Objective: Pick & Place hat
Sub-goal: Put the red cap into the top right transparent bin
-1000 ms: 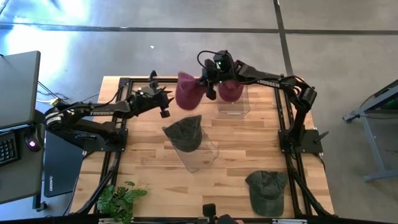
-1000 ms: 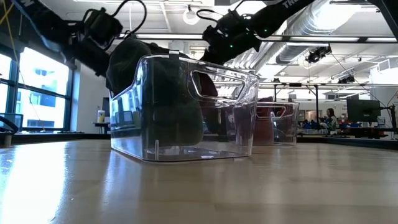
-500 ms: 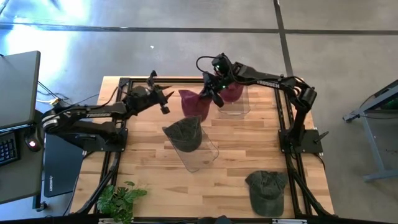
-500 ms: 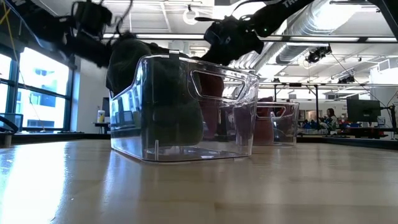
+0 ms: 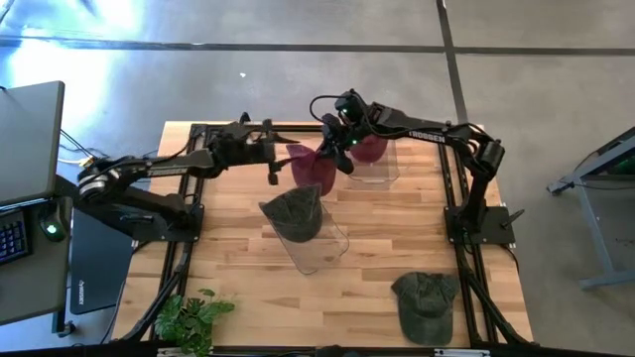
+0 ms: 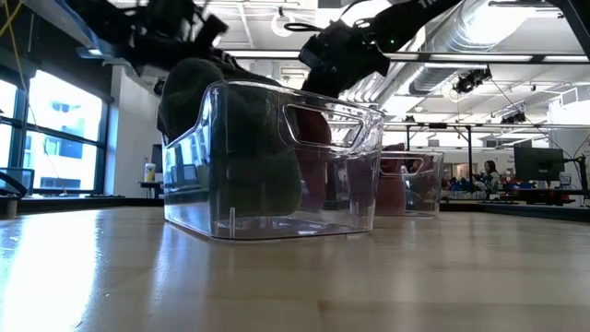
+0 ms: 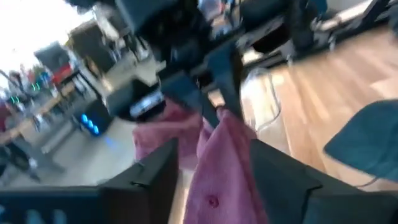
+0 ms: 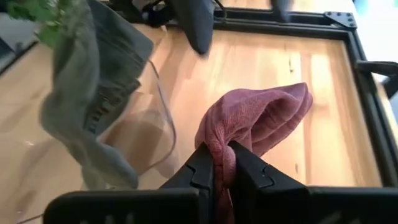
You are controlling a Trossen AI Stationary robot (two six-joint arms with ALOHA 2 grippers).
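Observation:
A maroon hat (image 5: pixel 308 169) hangs from my right gripper (image 5: pixel 335 151) between the two clear bins; it also shows in the right wrist view (image 8: pixel 261 121). My left gripper (image 5: pixel 273 164) is open at the hat's left edge. In the left wrist view its fingers (image 7: pixel 155 177) stand on either side of the maroon hat (image 7: pixel 221 168). A green hat (image 5: pixel 294 211) sits in the near clear bin (image 5: pixel 322 248). A second maroon hat (image 5: pixel 373 147) sits in the far clear bin (image 5: pixel 377 174). Another green hat (image 5: pixel 427 300) lies on the table near the right near corner. My right gripper pinches a bunched fold of the maroon hat (image 8: pixel 219 140) between its two fingers, slanting down from the far right. The hat hangs below the fingers, lifted clear of the table. My left gripper's open fingers flank the hat's left edge (image 7: pixel 205 134); I cannot tell whether they touch it.
A black frame (image 5: pixel 198 131) runs round the wooden table top. A potted plant (image 5: pixel 189 317) stands at the near left corner. A laptop and desk (image 5: pixel 30 119) stand left of the table. Bare wood lies along the near side, left of the green hat.
My right gripper has carried the maroon hat toward the near side, from beside the far bin to the space between the bins. My left arm has risen, and its gripper has turned and moved right, up to the hat.

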